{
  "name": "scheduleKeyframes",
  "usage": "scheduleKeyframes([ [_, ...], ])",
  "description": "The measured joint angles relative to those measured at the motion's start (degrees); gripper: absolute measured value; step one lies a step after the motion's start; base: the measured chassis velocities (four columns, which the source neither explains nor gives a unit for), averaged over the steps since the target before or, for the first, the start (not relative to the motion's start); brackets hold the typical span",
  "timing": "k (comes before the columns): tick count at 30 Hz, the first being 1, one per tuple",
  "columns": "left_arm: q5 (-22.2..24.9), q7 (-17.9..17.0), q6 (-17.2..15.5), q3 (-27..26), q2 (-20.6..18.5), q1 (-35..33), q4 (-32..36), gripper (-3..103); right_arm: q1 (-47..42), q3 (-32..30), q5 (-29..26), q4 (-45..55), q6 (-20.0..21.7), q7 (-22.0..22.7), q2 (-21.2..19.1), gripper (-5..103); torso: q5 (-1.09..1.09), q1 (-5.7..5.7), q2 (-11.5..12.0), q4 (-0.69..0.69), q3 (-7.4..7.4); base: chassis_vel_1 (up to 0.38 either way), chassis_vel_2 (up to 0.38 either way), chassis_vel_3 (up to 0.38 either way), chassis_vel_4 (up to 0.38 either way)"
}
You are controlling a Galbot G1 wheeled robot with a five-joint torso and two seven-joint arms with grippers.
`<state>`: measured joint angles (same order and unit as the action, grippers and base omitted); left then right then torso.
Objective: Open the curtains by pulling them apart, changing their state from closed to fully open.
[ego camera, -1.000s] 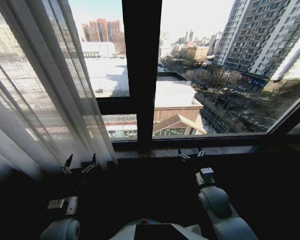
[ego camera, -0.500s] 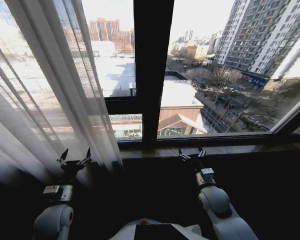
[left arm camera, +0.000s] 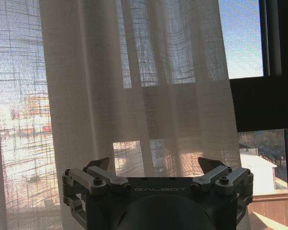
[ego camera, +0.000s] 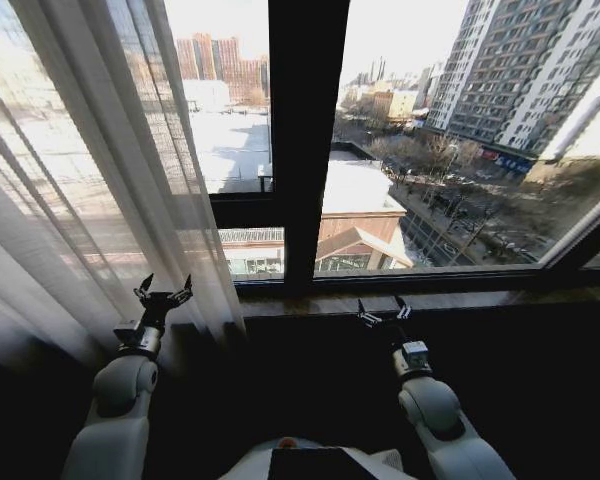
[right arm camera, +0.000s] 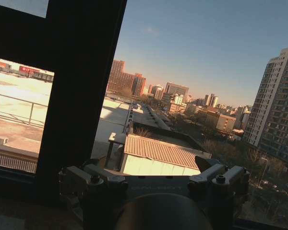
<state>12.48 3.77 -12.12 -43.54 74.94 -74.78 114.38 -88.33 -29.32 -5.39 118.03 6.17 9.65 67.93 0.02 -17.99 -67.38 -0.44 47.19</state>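
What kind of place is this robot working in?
Probably a room high up in a city building. A sheer curtain hangs at a big window with a dark window frame, and beyond the glass are rooftops and a tall apartment block seen from above.

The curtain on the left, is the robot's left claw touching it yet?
Cannot tell. In the head view the open left gripper overlaps the curtain, and the left wrist view shows fabric filling the space ahead of the fingertips, with neither contact nor gap plain.
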Motion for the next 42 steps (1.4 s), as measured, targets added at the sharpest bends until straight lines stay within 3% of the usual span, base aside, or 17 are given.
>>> scheduleKeyframes([
  [10, 1.35, -1.51, -1.06, 0.07, -1.67, 8.68, -8.8, 100, -0.14, -0.59, 0.32, -2.63, -0.35, 0.05, 0.02, 100, -0.01, -0.01, 0.0, 0.01, 0.0, 0.0, 0.0, 0.0, 0.0],
  [21, 4.02, 5.59, -1.63, -0.11, -6.16, 12.25, -14.2, 100, -0.07, -1.39, 0.8, -4.0, -1.71, 0.13, 0.89, 100, -0.01, -0.01, 0.0, 0.01, 0.0, 0.0, 0.0, 0.0, 0.0],
  [23, 4.38, 9.73, -2.34, -0.17, -7.44, 12.6, -14.88, 100, 0.11, -1.59, 0.8, -4.09, -1.75, 0.13, 0.92, 100, -0.01, -0.01, 0.0, 0.01, 0.0, 0.0, 0.0, 0.0, 0.0],
  [25, 4.48, 10.68, -2.47, -0.14, -7.7, 12.73, -15.11, 100, 0.19, -1.61, 0.8, -4.13, -1.76, 0.13, 0.93, 100, -0.01, 0.0, 0.0, 0.01, 0.0, 0.0, 0.0, 0.0, 0.0],
  [28, 5.09, 14.92, -2.89, -0.1, -8.78, 13.76, -16.84, 100, 0.6, -1.74, 0.71, -4.48, -1.88, 0.13, 0.94, 100, -0.01, -0.01, 0.0, 0.01, 0.0, 0.0, 0.0, 0.0, 0.0],
  [35, 5.45, 16.92, -3.07, 0.0, -10.21, 15.47, -19.26, 100, 1.22, -1.81, 0.5, -5.36, -2.27, 0.14, 0.52, 100, -0.01, 0.0, 0.0, 0.01, 0.0, 0.0, 0.0, 0.0, 0.0],
  [42, 5.33, 15.31, -3.06, 0.02, -10.3, 16.88, -20.8, 103, 1.53, -1.84, 0.24, -5.8, -2.34, 0.21, -0.35, 100, -0.01, 0.0, 0.0, 0.0, 0.0, 0.0, 0.0, 0.0, 0.0],
])
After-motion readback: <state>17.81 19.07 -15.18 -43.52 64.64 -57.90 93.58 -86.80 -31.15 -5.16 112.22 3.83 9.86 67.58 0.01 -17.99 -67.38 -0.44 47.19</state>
